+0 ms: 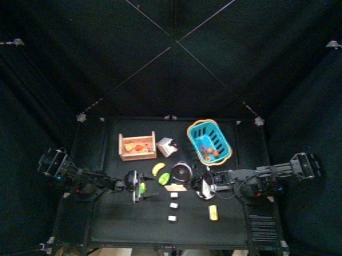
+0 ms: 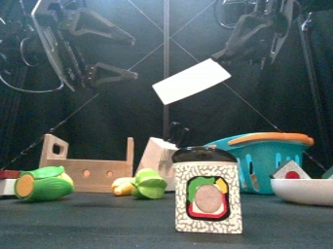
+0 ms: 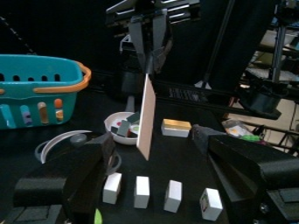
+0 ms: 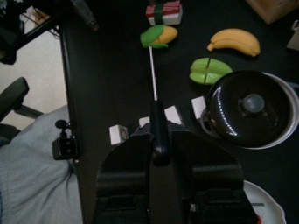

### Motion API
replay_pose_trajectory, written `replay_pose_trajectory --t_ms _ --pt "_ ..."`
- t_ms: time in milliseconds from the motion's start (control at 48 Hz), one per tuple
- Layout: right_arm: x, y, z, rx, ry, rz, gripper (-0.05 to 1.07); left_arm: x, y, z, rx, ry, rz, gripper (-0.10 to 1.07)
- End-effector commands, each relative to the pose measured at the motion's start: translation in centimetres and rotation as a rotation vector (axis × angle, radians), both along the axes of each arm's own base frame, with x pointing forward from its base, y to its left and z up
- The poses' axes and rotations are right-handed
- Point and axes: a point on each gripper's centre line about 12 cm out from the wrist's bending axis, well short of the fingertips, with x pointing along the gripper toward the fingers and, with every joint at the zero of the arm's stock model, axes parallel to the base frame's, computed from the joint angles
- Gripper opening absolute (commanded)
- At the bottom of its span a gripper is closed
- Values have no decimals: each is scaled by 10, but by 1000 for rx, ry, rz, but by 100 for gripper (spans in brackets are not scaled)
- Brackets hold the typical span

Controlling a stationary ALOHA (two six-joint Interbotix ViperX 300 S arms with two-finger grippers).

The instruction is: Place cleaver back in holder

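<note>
Held aloft above the table's middle: flat white rectangular cleaver [image 2: 192, 81], smooth-faced and tilted. Clamped at its handle between the narrowed jaws of the right gripper [image 4: 160, 142]. Below and behind stands the small cream upright block holder [image 2: 159, 156], between the open slatted wooden crate [image 2: 89, 167] and the ribbed blue plastic basket [image 2: 258, 156]. Nearby hangs the left gripper [image 3: 152, 150], jaws spread wide, gripping nothing.
</note>
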Motion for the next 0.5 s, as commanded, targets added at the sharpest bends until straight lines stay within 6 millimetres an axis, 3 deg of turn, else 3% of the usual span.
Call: replay_pose_trajectory --t_ms 0,125,229,479 --pt "2 -10 23 4 -55 -33 48 -3 2 8 -7 -30 10 103" --pt "5 -25 37 16 -72 -92 48 -9 7 11 -8 -42 24 103" --pt "7 -35 49 25 -96 -135 48 -14 23 13 -22 -49 78 103" --pt "5 -58 63 8 -56 -218 49 -26 46 9 -24 -36 159 103"
